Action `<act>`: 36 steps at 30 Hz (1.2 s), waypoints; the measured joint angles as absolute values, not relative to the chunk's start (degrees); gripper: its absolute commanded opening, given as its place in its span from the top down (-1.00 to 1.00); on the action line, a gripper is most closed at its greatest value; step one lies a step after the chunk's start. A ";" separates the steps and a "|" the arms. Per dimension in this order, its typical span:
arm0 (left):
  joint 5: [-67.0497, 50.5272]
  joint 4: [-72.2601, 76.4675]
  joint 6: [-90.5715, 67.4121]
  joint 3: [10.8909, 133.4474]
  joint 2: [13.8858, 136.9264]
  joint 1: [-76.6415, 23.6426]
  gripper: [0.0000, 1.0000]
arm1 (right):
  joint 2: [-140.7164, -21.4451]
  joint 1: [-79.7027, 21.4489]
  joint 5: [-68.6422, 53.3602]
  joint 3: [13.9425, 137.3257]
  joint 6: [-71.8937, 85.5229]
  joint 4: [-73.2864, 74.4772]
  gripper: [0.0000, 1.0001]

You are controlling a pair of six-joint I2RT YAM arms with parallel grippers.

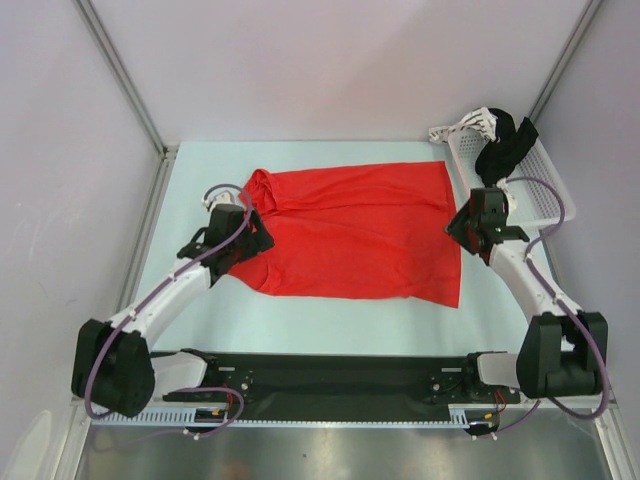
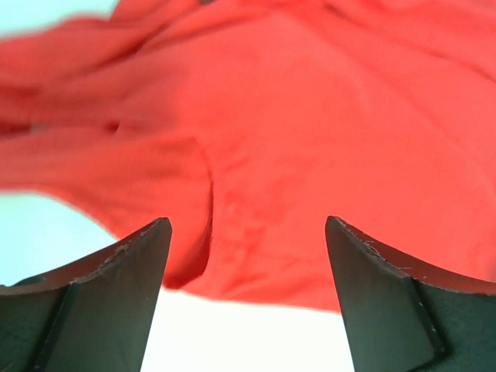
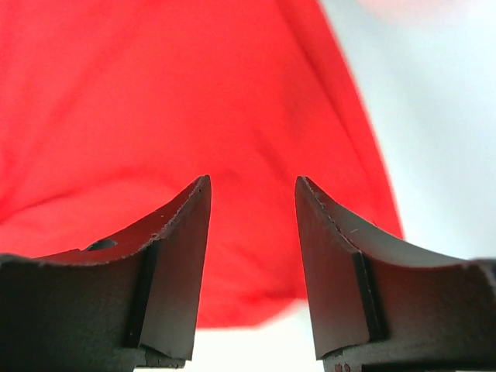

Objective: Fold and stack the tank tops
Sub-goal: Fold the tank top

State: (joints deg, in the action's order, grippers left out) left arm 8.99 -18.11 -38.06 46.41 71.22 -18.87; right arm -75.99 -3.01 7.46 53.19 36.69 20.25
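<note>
From above, the bright red thin fabric tank top [image 1: 360,232] is seen spread flat on the pale table [image 1: 200,170], flanked by left gripper [image 1: 260,240] and right gripper [image 1: 462,226]. Left wrist: jaws spread wide over it. Right wrist: jaws parted, nothing pinched.

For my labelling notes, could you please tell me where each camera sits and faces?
Top external: above, behind the bases, looking down on bright red fabric tank top, white plastic mesh basket; both arms show.
Left wrist: on left arm, facing the garment's bunched edge; left gripper shows.
Right wrist: on right arm, facing its flat edge; right gripper shows.
Shared: tank top.
</note>
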 measured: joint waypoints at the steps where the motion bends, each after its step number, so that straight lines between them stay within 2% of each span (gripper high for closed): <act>1: 8.78 -18.65 -38.70 44.95 69.60 -18.83 -0.67 | -74.24 -3.25 8.60 51.83 37.82 22.81 -0.04; 5: 7.51 -20.86 -40.86 41.04 65.87 -18.85 -0.63 | -68.62 -4.03 10.66 46.44 41.34 29.93 0.01; 15: 5.78 -23.29 -45.60 33.04 59.27 -18.90 -0.62 | -56.73 -6.48 10.48 35.44 48.69 40.88 -0.04; 22: 5.30 -22.81 -46.63 32.53 60.49 -18.90 -0.60 | -60.58 -6.55 11.11 32.25 51.24 39.29 0.01; 28: 5.30 -22.61 -47.59 32.51 61.12 -18.90 -0.60 | -67.48 -6.59 12.32 31.70 52.07 35.48 0.38; 31: 5.32 -22.02 -48.14 32.51 61.21 -18.90 -0.57 | -68.88 -6.59 14.09 32.05 52.34 33.93 0.96; 36: 5.23 -20.38 -49.04 32.42 63.44 -18.94 -0.39 | -67.59 -5.54 15.00 31.11 53.91 33.28 1.00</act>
